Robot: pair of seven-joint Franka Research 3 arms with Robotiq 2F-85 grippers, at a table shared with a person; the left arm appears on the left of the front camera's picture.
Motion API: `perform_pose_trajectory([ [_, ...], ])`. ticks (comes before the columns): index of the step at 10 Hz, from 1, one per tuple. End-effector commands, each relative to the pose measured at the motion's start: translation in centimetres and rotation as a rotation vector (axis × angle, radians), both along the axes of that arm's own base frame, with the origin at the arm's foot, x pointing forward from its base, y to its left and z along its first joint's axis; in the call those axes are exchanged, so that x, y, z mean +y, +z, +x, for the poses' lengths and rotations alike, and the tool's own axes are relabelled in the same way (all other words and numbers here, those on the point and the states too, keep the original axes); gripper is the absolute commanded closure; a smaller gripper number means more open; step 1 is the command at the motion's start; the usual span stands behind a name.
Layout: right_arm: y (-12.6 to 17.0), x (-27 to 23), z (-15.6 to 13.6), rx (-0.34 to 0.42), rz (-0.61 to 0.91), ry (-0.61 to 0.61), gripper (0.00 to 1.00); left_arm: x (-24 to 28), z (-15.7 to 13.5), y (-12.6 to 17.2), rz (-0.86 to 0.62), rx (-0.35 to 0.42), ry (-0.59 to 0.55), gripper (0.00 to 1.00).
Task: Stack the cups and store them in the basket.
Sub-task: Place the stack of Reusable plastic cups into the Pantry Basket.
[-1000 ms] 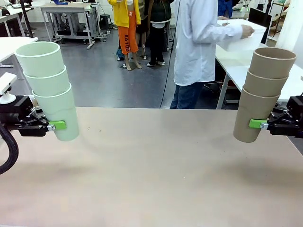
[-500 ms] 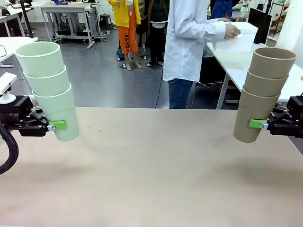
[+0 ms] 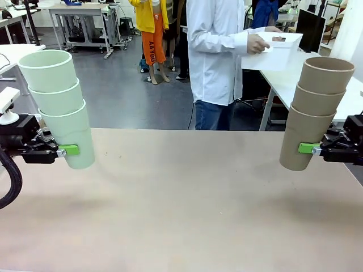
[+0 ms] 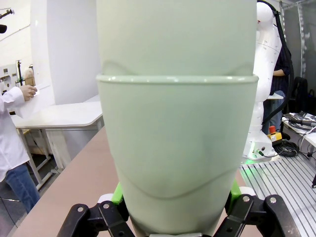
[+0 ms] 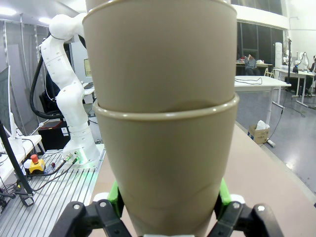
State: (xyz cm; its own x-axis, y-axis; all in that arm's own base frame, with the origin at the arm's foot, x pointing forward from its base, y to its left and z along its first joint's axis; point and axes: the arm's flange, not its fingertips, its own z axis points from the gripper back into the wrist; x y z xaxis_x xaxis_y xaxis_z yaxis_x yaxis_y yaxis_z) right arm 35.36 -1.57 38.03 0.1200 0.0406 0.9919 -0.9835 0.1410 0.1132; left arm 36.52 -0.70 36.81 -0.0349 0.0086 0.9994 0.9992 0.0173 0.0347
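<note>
Person (image 3: 212, 56) now carries the white basket (image 3: 278, 54) beyond my table (image 3: 181, 198); left gripper (image 3: 68, 150) clamps 3 mint cups (image 3: 59, 102), right gripper (image 3: 309, 148) 3 tan cups (image 3: 317, 107); storage likely next.

Matt finishes throughout
You have matt mint cups (image 3: 59, 105) and matt tan cups (image 3: 315, 110) above the smooth brown table (image 3: 181, 204); beyond it, a smooth white plastic basket (image 3: 281, 56).
</note>
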Motion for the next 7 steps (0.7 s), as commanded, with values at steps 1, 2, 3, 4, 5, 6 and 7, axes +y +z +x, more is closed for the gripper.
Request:
perform_pose_trajectory([
  [1,0.39,-0.02,0.04,-0.011,0.003,-0.005,0.15,-0.09,-0.09,0.43,-0.006,-0.01,-0.006,0.15],
  [2,0.39,-0.02,0.04,-0.011,0.003,-0.005,0.15,-0.09,-0.09,0.43,-0.006,-0.01,-0.006,0.15],
  [3,0.39,-0.02,0.04,-0.011,0.003,-0.005,0.15,-0.09,-0.09,0.43,-0.006,-0.01,-0.006,0.15],
  [4,0.39,-0.02,0.04,-0.011,0.003,-0.005,0.15,-0.09,-0.09,0.43,-0.006,-0.01,-0.006,0.15],
  [5,0.39,-0.02,0.04,-0.011,0.003,-0.005,0.15,-0.09,-0.09,0.43,-0.006,-0.01,-0.006,0.15],
  [6,0.39,-0.02,0.04,-0.011,0.003,-0.005,0.15,-0.09,-0.09,0.43,-0.006,-0.01,-0.006,0.15],
  [7,0.39,-0.02,0.04,-0.011,0.003,-0.005,0.15,-0.09,-0.09,0.43,-0.006,-0.01,-0.006,0.15],
])
